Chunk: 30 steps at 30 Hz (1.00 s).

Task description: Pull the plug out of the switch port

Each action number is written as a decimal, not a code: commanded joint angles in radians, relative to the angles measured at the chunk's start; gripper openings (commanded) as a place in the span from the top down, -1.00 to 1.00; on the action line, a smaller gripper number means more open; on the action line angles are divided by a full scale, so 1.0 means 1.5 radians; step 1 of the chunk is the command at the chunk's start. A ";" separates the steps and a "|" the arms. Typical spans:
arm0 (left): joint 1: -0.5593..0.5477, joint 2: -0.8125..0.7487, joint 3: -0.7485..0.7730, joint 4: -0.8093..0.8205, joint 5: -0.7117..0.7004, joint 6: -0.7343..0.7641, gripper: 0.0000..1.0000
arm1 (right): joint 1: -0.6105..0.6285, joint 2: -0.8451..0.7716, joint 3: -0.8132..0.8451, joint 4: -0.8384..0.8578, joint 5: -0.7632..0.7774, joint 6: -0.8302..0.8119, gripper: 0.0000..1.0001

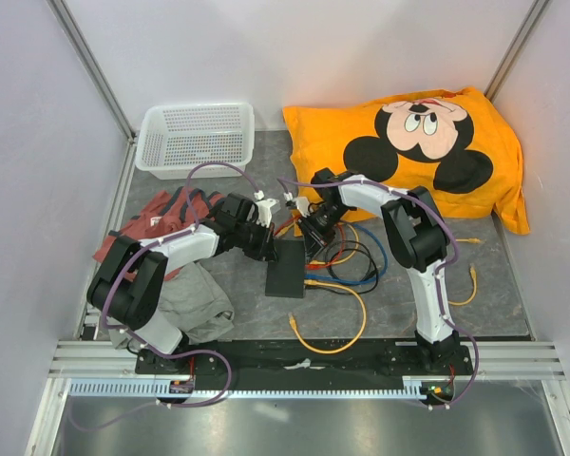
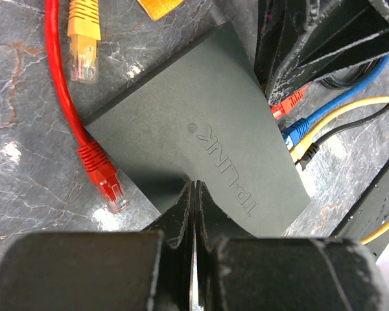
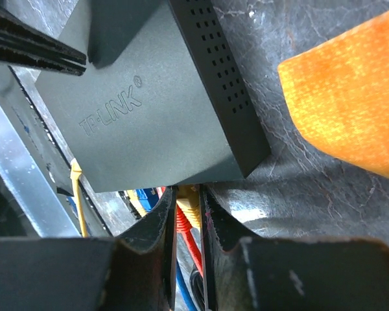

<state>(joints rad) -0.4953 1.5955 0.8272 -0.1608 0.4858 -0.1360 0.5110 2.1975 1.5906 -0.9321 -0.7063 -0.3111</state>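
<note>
The switch (image 1: 287, 268) is a flat matte black box marked TP-LINK, lying on the grey table between the two arms. It fills the middle of the left wrist view (image 2: 201, 123) and the right wrist view (image 3: 149, 110). My left gripper (image 2: 194, 186) is shut and empty, with its tips resting on the switch's top near one edge (image 1: 266, 242). My right gripper (image 3: 188, 192) is at the port side (image 1: 313, 233), shut on a yellow plug (image 3: 190, 206) seated in the switch. A red plug (image 2: 288, 103), a blue plug (image 2: 298, 129) and a black plug sit in neighbouring ports.
A loose red plug (image 2: 104, 175) and a loose yellow plug (image 2: 84, 45) lie on the table beside the switch. Coiled cables (image 1: 347, 261) lie right of it. An orange Mickey pillow (image 1: 413, 147), a white basket (image 1: 198, 138), clothes (image 1: 171, 275) and the front black rail (image 1: 304, 356) surround the area.
</note>
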 commanded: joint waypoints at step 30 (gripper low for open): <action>-0.005 -0.011 -0.012 0.038 -0.016 0.015 0.97 | -0.008 -0.062 0.094 0.018 0.236 -0.119 0.98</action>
<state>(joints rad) -0.4999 1.5955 0.8177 -0.1326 0.4732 -0.1364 0.5156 2.1342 1.6257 -0.9432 -0.4110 -0.4603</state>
